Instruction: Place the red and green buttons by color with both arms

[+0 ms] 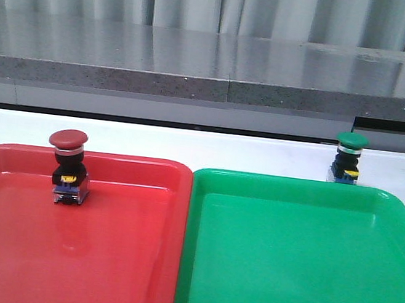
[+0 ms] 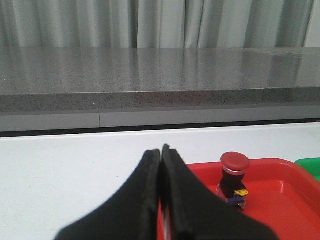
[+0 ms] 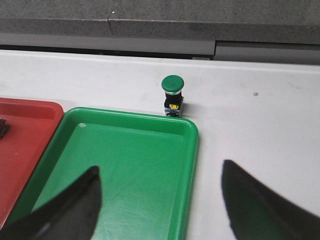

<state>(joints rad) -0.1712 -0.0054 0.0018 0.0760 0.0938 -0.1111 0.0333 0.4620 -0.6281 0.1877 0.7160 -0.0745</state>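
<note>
White counter (image 1: pixel 189 144), with a red tray (image 1: pixel 1 246) lower left and green tray (image 1: pixel 305 280) lower right, edges touching. Green button (image 1: pixel 349 159) upright just behind the green tray, right side.

You have the dark-red mushroom-cap push-button (image 1: pixel 67 167) standing upright inside the red plastic tray (image 1: pixel 1 246), near its far rim. Your green-capped push-button (image 1: pixel 349 159) stands upright on the white tabletop (image 1: pixel 188 146), just beyond the green plastic tray (image 1: pixel 391 290).

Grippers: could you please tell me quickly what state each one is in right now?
Left gripper: closed, fingers pressed together, holding nothing.
Right gripper: open, empty, above the green tray.
</note>
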